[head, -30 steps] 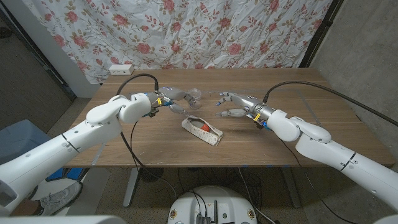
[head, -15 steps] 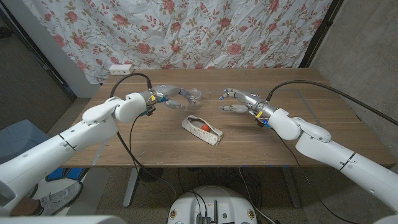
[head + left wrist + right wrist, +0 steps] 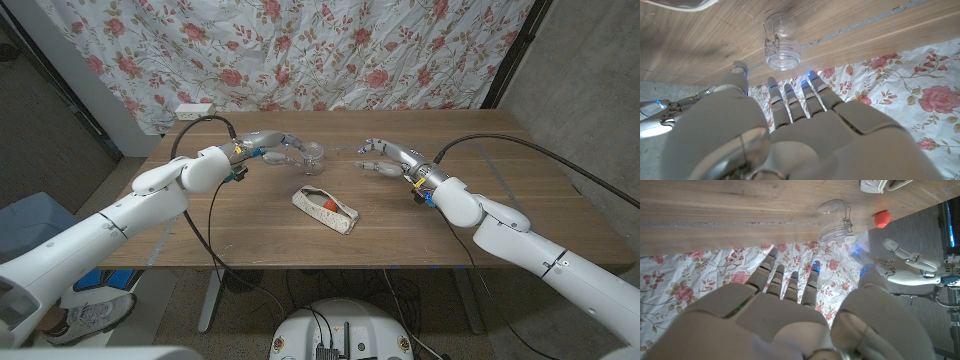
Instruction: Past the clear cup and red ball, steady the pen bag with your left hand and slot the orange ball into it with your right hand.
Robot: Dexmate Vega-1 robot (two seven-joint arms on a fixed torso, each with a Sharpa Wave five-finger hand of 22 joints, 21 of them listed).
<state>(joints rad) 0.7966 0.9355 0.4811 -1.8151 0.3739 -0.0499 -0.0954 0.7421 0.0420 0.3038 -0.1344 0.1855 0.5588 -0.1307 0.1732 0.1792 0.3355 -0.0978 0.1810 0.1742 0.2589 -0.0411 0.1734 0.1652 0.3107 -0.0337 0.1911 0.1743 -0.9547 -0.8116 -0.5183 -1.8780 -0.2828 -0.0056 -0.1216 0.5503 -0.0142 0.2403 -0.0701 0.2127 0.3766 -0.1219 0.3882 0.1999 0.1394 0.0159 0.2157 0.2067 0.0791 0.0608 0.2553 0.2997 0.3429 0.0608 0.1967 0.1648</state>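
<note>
Wooden table: empty, splayed left hand just beside clear lidded cup, probably risking a knock-over; right hand likewise empty.

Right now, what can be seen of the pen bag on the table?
The pen bag is a pale, soft-looking fabric pouch lying lengthwise on the wooden table near its middle, angled across the boards. Its top gapes open, and something orange-red shows inside the opening. Neither hand touches it: the left hand and right hand are both farther back, nearer the clear cup.
</note>
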